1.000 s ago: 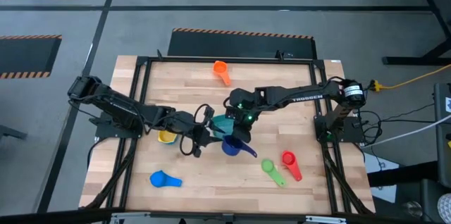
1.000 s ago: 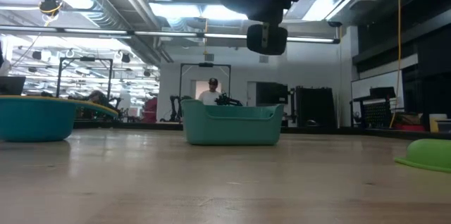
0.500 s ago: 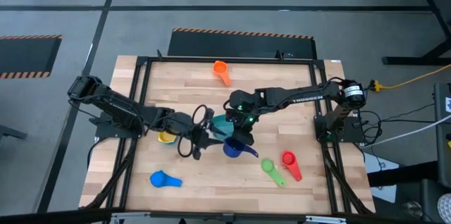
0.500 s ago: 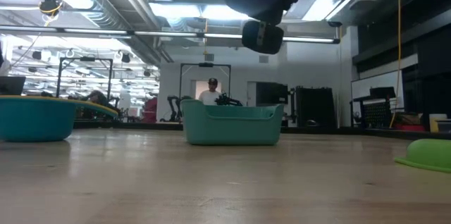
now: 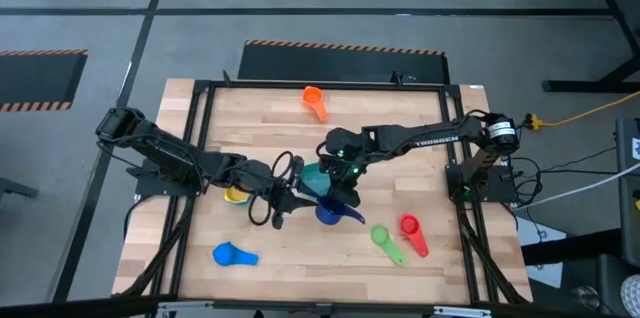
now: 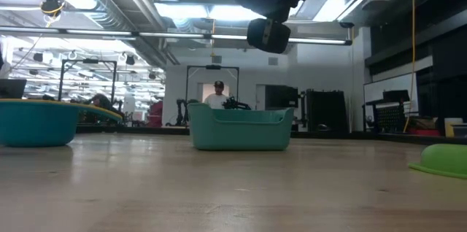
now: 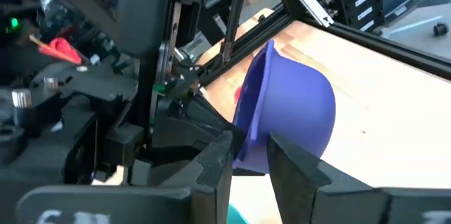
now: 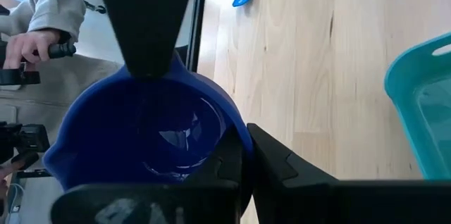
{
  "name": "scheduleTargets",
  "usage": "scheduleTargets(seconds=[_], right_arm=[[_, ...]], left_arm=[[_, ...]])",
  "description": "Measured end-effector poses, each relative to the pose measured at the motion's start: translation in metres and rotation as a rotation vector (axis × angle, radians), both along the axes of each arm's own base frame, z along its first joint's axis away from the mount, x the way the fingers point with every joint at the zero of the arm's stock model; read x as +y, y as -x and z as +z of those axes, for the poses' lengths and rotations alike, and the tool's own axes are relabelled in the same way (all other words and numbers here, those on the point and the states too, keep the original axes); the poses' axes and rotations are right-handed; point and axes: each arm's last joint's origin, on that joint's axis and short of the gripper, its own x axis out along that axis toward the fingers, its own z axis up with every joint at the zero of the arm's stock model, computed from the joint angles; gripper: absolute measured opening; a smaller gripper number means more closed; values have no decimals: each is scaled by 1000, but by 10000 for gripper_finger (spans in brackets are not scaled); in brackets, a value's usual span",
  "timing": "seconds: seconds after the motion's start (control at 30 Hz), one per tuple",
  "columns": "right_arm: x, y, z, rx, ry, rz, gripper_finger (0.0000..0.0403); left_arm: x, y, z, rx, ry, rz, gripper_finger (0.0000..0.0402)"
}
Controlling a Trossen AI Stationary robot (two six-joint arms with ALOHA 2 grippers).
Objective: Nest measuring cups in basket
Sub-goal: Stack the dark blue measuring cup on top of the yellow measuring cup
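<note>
Pinching the wall of the dark blue cup (image 8: 151, 136), the right gripper (image 8: 243, 155) has its two fingers pressed together on the rim with plastic between them, near the middle of the high view just below the teal basket (image 5: 316, 176). The left gripper (image 7: 248, 159) reaches in from the left of that picture, and its wrist view shows its fingers set on either side of the same cup's edge, narrowly apart; whether they already bear on it I cannot tell. The cup hangs tilted between the two arms, its bowl facing the right wrist camera. It looks like thin, hard, glossy plastic: very light, stiff enough to take a pinch without folding, but slick, so a grip on the curved wall may let it swivel. The flat handle or the rim beside it seems the steadier hold. The basket, seen upright at the centre of the low view, is light too and could slide if nudged. The other cups lie spread over the table (image 5: 440, 158): orange (image 5: 314, 101) at the upper middle, yellow (image 5: 236, 195) left of centre beside the left arm, a light blue one (image 5: 233, 254) at the lower left, green (image 5: 384, 239) and red (image 5: 411, 230) at the lower right, well apart from the basket.
</note>
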Motion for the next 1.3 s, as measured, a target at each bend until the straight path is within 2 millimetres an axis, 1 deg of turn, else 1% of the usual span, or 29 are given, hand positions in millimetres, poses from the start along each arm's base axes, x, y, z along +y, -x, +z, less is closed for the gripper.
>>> scheduleTargets(seconds=[0.37, 1.3], right_arm=[[0, 0, 0, 2, -1, -2, 14], [0, 0, 0, 28, -45, -11, 23]], left_arm=[[0, 0, 0, -4, -14, 0, 8], [0, 0, 1, -6, -6, 3, 3]])
